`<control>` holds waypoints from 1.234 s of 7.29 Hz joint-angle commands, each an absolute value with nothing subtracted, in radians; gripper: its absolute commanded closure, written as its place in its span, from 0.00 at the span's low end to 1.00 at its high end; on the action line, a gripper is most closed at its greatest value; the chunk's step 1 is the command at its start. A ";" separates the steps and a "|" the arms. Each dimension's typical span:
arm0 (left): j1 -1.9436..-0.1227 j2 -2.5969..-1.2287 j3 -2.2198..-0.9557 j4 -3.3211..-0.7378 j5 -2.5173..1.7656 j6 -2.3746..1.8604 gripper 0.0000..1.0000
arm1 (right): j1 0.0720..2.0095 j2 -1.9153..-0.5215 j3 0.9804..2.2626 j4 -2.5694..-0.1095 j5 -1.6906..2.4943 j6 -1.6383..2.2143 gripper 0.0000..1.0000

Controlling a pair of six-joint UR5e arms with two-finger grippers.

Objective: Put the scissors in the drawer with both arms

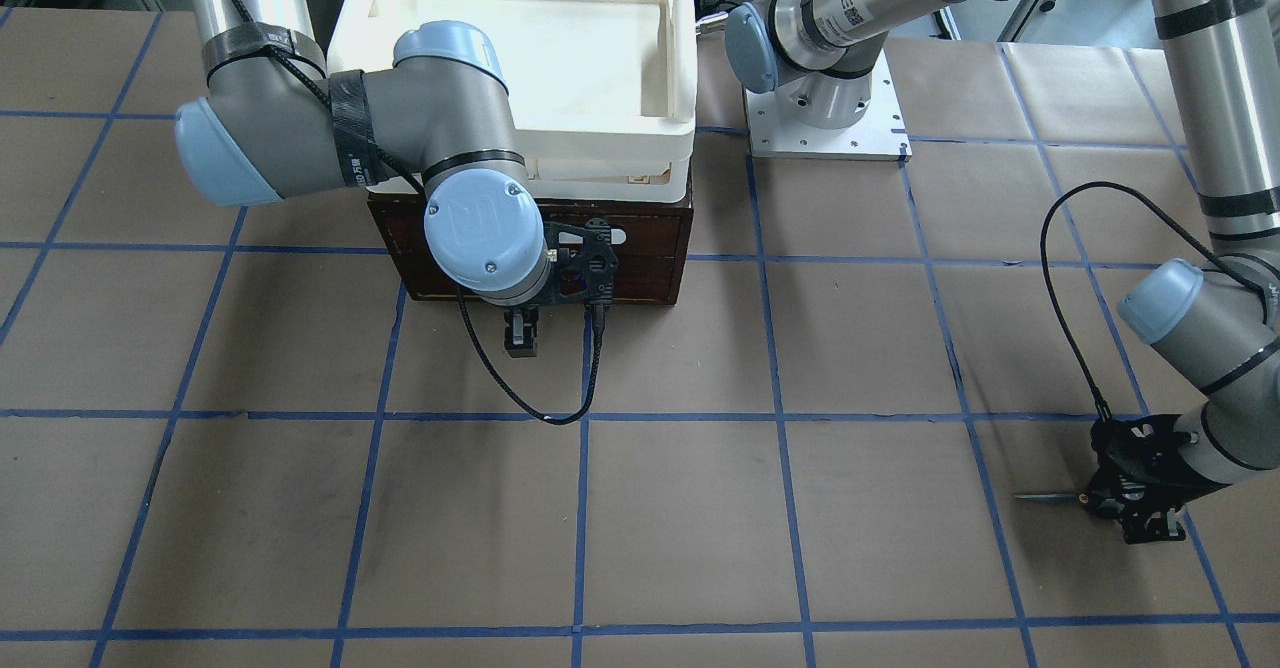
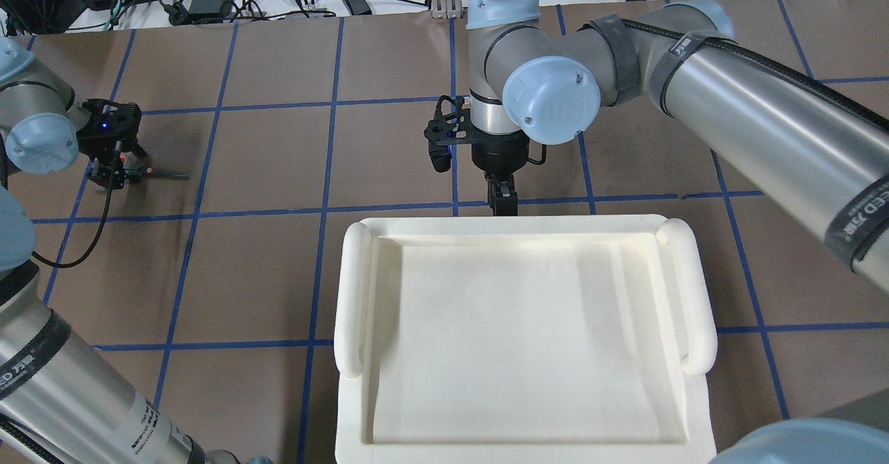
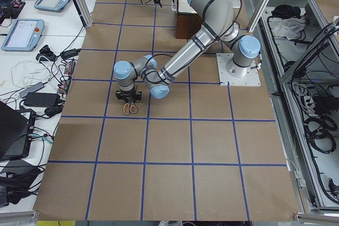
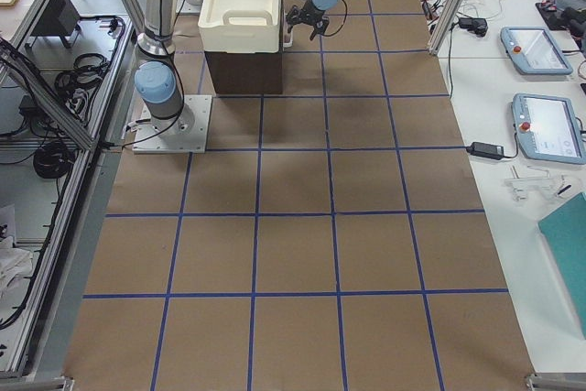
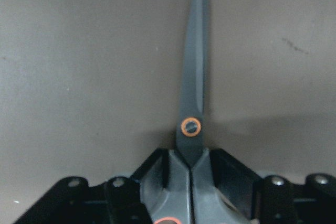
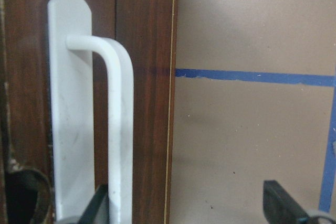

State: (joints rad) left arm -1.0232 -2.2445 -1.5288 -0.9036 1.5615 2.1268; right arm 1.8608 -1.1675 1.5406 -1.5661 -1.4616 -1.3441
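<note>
The scissors [image 5: 193,77] lie at the table's left end, slim grey blade pointing away from the wrist. Their blade also shows in the overhead view [image 2: 165,174] and the front view [image 1: 1045,496]; the orange handle loops show in the left side view [image 3: 130,109]. My left gripper [image 5: 191,167] is closing on the scissors' neck just behind the pivot, low at the table [image 2: 114,167]. The dark-brown drawer [image 1: 650,248] is shut. My right gripper [image 1: 520,336] is open in front of it, its white bar handle [image 6: 119,129] just inside one finger [image 6: 98,205].
A cream-white tray-box [image 2: 521,346] sits on top of the brown drawer unit [image 1: 560,48]. The left arm's base plate [image 1: 825,128] is bolted beside it. Brown paper with blue tape lines covers the table [image 1: 700,508]. A black cable [image 1: 530,398] hangs from the right wrist.
</note>
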 commanded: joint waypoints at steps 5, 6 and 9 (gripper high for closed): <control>-1.078 -2.177 -1.531 -0.969 1.575 2.117 1.00 | 1.870 -1.151 1.555 -1.664 -1.462 -1.347 0.00; -1.103 -2.154 -1.531 -0.997 1.578 2.108 1.00 | 1.870 -1.149 1.554 -1.670 -1.462 -1.354 0.00; -1.127 -2.074 -1.531 -1.136 1.566 2.062 1.00 | 1.868 -1.146 1.546 -1.718 -1.462 -1.361 0.00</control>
